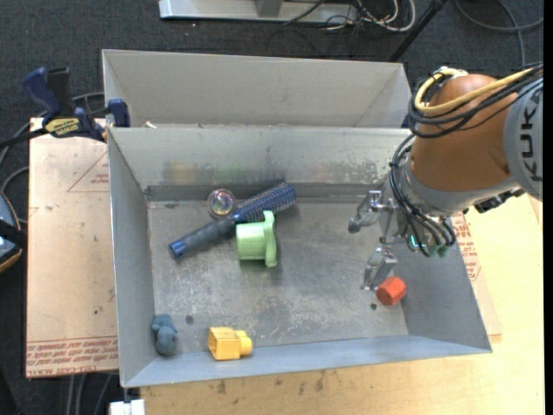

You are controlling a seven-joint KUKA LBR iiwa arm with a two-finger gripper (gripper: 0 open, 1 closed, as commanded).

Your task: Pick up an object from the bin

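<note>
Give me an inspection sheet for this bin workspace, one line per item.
Surface: grey metal bin floor, scuffed.
Job's things: small orange block near the right wall, just beside the gripper's lower finger, not between the fingers.
Clutter: blue hairbrush lying slantwise at the back, clear ball beside it, green cup-like piece just in front of it. Yellow block and grey-blue lump at the front left.
Grippers: gripper open, nothing between its fingers, low over the bin's right side.
Cables: yellow cables run over the arm; dark cables on the floor behind the bin.
Surroundings: dark carpet.
</note>
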